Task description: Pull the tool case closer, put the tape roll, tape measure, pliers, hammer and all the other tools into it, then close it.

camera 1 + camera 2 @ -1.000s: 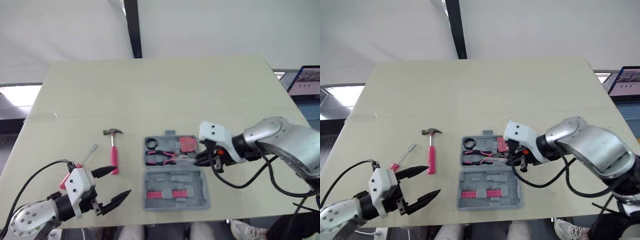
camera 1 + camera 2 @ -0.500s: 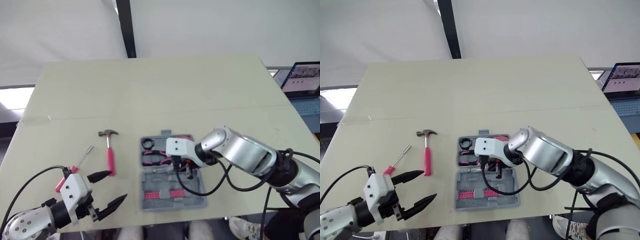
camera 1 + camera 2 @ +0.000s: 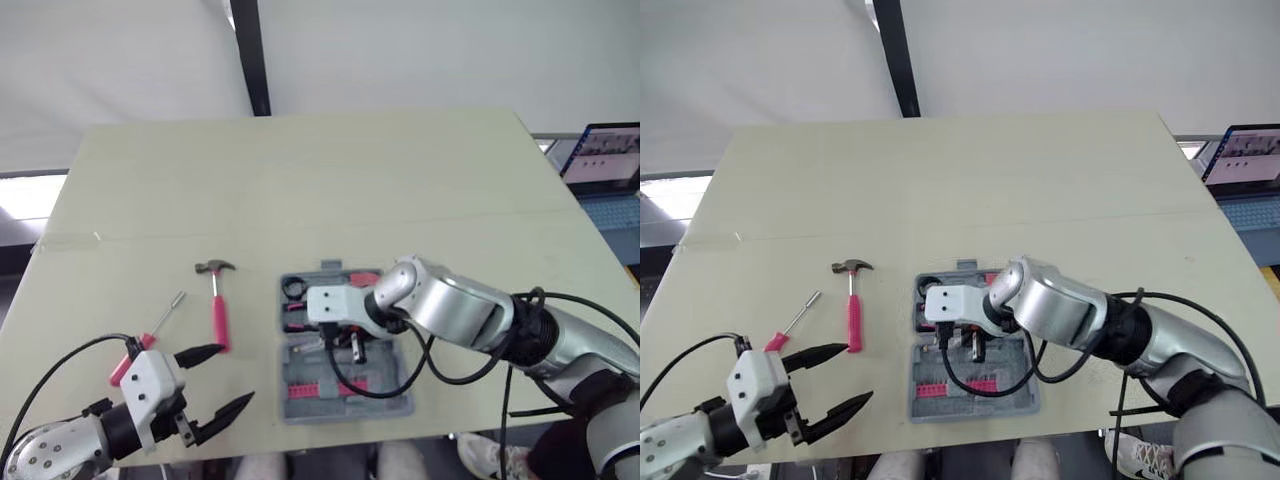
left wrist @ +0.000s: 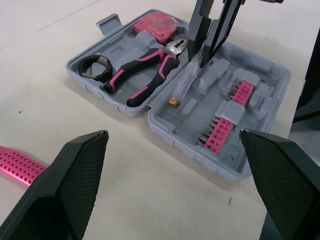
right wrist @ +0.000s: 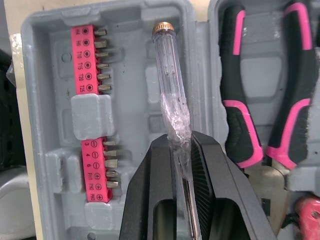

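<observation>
**Clear screwdriver pinched over the open case**

The right gripper (image 5: pixel 178 142) pinched a clear-handled screwdriver (image 5: pixel 169 80) over the near half of the open tool case (image 3: pixel 395 385). The left gripper (image 3: pixel 237 373) hung spread at near left. The hammer (image 3: pixel 219 315) lay left of the case.

**Colour key.**
- Worktop (image 3: pixel 300 180): plain pale yellow-beige.
- Case (image 4: pixel 122 107): grey throughout.
- Pliers (image 4: pixel 142 82): black grips with pink stripes and a silver-grey nose.
- Tape measure (image 4: pixel 155 25): pinkish red.
- Tape roll (image 4: pixel 95 67): black.
- Bit strips (image 4: pixel 220 132): pink with small printed labels, carrying silver bits.
- Tester (image 5: pixel 170 85): clear shaft with a brass-coloured cap.
- Hammer (image 3: pixel 218 310): pink handle and dark grey head.
- Screwdriver (image 3: pixel 152 335): pink handle and silver shaft.
- Left end effector (image 3: pixel 236 374): white housing and black fingers (image 4: pixel 75 175) with a fine diamond-grid texture.
- Right end effector (image 5: pixel 180 142): black fingers and white housing, on a silver-grey arm with black cables.
</observation>
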